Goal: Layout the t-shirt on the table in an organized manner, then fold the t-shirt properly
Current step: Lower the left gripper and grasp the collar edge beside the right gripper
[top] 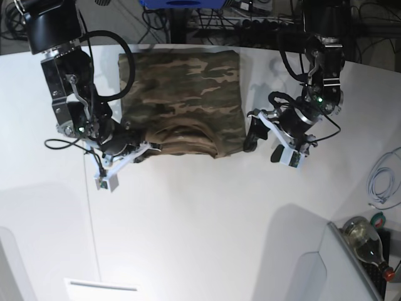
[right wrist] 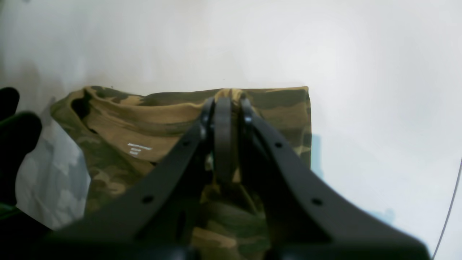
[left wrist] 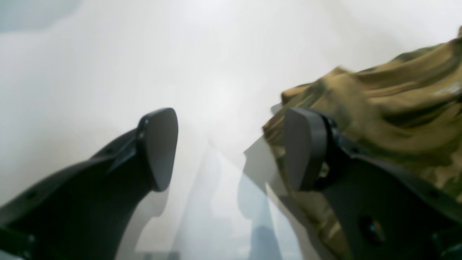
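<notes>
The camouflage t-shirt (top: 182, 81) lies folded into a rectangle at the back middle of the white table (top: 200, 219). My right gripper (top: 143, 150) sits at the shirt's near left corner. In the right wrist view it (right wrist: 224, 103) is shut, its tips pinching a puckered fold at the t-shirt's (right wrist: 119, 119) edge. My left gripper (top: 264, 143) hangs just off the shirt's near right corner. In the left wrist view it (left wrist: 231, 148) is open, with only bare table (left wrist: 108, 72) between the pads. One finger (left wrist: 303, 148) stands in front of the rumpled t-shirt (left wrist: 389, 108) edge.
A white cable (top: 382, 182) lies at the table's right edge, with a bottle (top: 366, 235) below it at the lower right. Cables and equipment crowd the back edge (top: 207, 19). A thin dark seam (right wrist: 449, 206) curves along the table.
</notes>
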You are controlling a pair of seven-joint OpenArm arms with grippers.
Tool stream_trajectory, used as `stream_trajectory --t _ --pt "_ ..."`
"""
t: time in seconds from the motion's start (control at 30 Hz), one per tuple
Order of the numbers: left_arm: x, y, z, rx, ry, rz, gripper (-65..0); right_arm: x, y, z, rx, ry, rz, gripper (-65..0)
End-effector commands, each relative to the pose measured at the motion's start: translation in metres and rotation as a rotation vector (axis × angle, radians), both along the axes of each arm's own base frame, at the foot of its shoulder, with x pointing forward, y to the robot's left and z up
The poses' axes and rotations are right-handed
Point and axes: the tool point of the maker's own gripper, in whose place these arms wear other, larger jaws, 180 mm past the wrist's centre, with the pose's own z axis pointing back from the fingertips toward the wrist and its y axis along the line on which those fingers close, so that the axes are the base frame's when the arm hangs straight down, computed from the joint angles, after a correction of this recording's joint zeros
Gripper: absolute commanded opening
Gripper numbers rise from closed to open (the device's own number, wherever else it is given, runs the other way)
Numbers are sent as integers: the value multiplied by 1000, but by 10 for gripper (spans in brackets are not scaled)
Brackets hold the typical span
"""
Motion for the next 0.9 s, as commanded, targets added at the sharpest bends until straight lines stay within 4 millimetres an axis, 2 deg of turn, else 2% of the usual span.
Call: stream_trajectory --t 0.0,0.07,0.23,0.33,0.47,0.5,0.7,0.83,0.87 --pt "13 -2 15 -30 -54 1 -211 10 1 11 10 -42 -3 -650" --pt "15 -4 13 -34 -49 -1 -211 10 1 11 10 -42 -3 -650" --pt "14 -29 5 -35 -22 -80 -211 10 1 11 10 -42 -3 -650" --pt "12 -35 -2 -40 -3 -90 -211 10 1 11 10 -42 -3 -650" --pt "16 -40 1 -52 -11 -92 -227 10 0 11 8 -42 -3 -650" --pt "16 -41 2 -54 -12 -92 -252 10 0 11 7 -42 -3 -650" --pt "24 -42 6 -56 -26 -93 -510 10 -1 11 5 -43 -3 -650" --pt "22 -54 -5 -52 9 -131 -643 10 -1 11 5 -43 -3 -650" --pt "21 -55 -5 -52 11 -136 -650 10 -1 11 5 -43 -3 -650"
